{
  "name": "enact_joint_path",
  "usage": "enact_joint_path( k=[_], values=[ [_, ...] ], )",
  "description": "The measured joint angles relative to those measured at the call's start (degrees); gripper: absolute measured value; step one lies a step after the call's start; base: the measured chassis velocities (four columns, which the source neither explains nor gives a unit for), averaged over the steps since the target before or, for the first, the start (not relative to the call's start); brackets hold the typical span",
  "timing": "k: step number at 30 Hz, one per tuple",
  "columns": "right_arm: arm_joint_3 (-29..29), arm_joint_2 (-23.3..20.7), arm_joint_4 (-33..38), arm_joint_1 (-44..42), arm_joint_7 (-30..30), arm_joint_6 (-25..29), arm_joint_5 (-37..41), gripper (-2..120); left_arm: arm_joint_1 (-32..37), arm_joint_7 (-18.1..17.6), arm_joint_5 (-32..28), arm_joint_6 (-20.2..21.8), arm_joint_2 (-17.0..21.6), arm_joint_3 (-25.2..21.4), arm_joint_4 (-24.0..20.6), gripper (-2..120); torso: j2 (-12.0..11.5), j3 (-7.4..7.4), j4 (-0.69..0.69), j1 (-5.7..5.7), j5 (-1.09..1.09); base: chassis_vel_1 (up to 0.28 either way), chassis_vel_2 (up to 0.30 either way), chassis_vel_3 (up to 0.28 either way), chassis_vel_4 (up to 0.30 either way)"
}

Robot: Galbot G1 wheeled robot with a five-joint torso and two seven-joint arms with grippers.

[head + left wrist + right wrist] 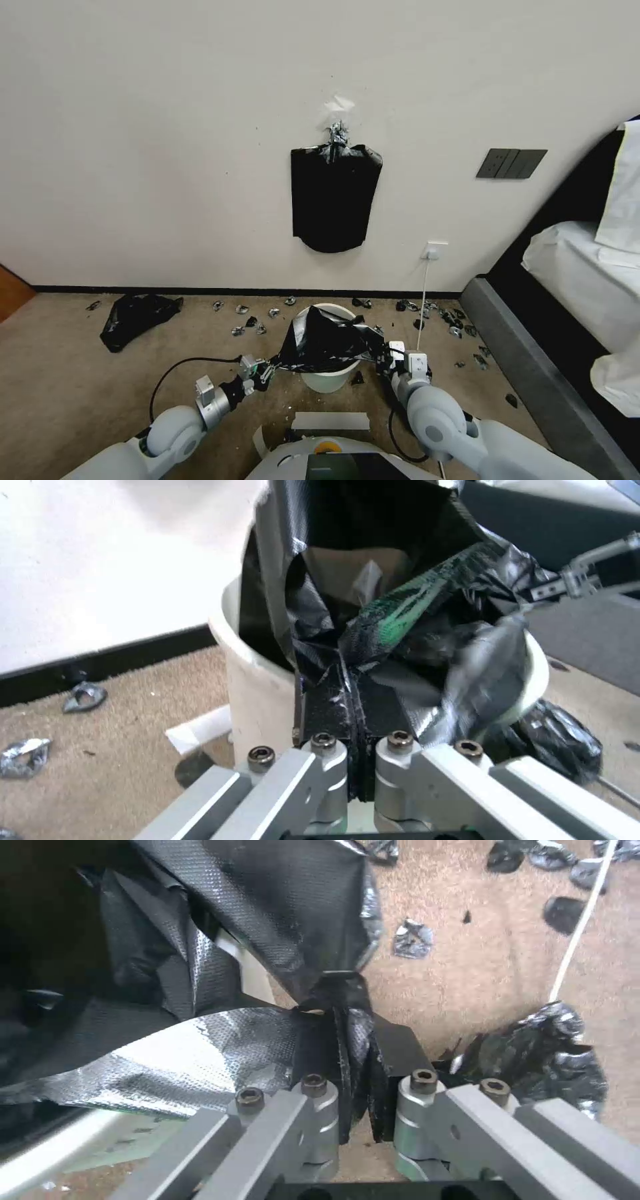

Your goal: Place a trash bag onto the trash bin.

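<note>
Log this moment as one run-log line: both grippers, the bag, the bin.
left gripper: shut on trash bag | right gripper: shut on trash bag | bag: stretched over trash bin, not seated

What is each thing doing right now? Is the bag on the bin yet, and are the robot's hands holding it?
trash bag: stretched between both grippers, draped over the bin's top, not yet fitted around the rim.
trash bin: upright on the carpet, mouth partly covered by the bag.
left gripper: shut on the bag's edge, on the bin's left side.
right gripper: shut on the bag's edge, on the bin's right side.
black bundle on the wall: hanging flat.
</note>
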Motion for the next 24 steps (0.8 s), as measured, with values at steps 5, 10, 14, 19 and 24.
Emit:
enact_joint_path(
  k=[5, 10, 14, 19, 24],
  values=[
    [0.0, -1.1, 0.2, -0.5, -0.1, 0.0, -0.2, 8, 0.2, 0.5, 0.0, -0.1, 0.2, -0.3, 0.1, 0, 0.0, 0.0, 0.0, 0.0, 0.0, 0.0, 0.0, 0.0, 0.0],
    [-0.3, -2.0, 0.8, -1.4, -0.2, -0.1, -0.6, 8, 0.4, 0.9, 0.1, -0.2, 0.6, -0.4, 0.1, 0, 0.0, 0.0, 0.0, 0.0, 0.0, 0.0, 0.0, 0.0, 0.0],
    [0.0, -2.7, 1.5, -1.6, -0.2, -0.1, -0.8, 8, 0.1, 1.0, -0.9, -1.0, 0.9, -0.9, -0.7, 0, 0.0, 0.0, 0.0, 0.0, 0.0, 0.0, 0.0, 0.0, 0.0],
    [0.2, -2.7, 1.4, -1.0, -0.2, 0.1, -1.0, 8, -1.4, 0.9, -2.9, -1.2, 0.7, -0.8, -0.9, 0, 0.0, 0.0, -0.01, 0.0, 0.0, 0.0, 0.0, 0.0, 0.0],
    [0.3, -3.3, 1.9, -0.9, -0.1, 0.2, -1.0, 8, -1.8, 0.9, -4.2, -1.2, 1.5, -0.8, -1.4, 0, 0.0, 0.0, 0.0, 0.0, 0.0, 0.0, 0.0, 0.0, 0.0]
  ],
)
